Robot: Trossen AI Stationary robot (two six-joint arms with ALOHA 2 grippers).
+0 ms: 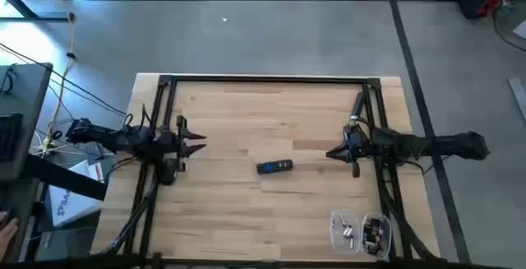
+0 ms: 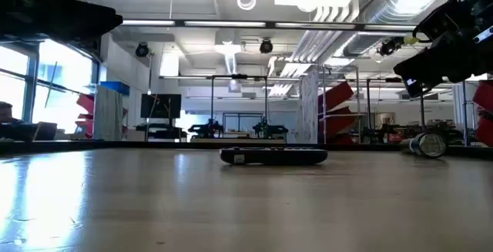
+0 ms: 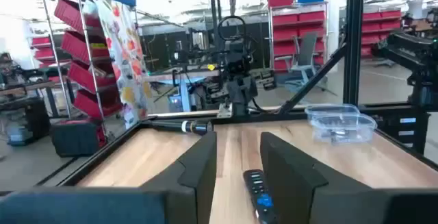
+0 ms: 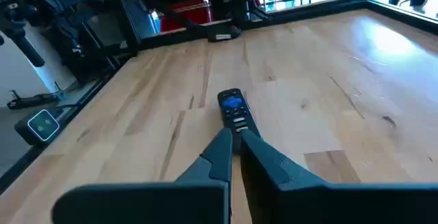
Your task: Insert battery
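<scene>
a dark remote control (image 1: pixel 274 167) lies flat near the middle of the wooden table (image 1: pixel 246 113), buttons up, its blue-marked end toward my left side; nothing touches it. at about five o'clock from it, by the table's near right corner, sit two clear plastic containers (image 1: pixel 360 231) holding small parts, which i judge to be the batteries, though they are too small to tell.

by my reckoning the job has barely begun: the remote is not yet picked up, i cannot see its back cover, and no battery is in either of my grips. everything is left: take the remote, open it, fetch a battery, seat it.

my left gripper (image 1: pixel 197 143) hangs at about nine o'clock from the remote, well apart from it, jaws parted wide and empty; in my left wrist view the remote (image 3: pixel 257 190) shows between my fingers (image 3: pixel 198 166). my right gripper (image 1: pixel 333 153) hangs at about three o'clock, also apart, its jaws drawn nearly together with only a thin gap, holding nothing; past its fingertips (image 4: pixel 226 148) the remote (image 4: pixel 235 113) lies just ahead.
</scene>
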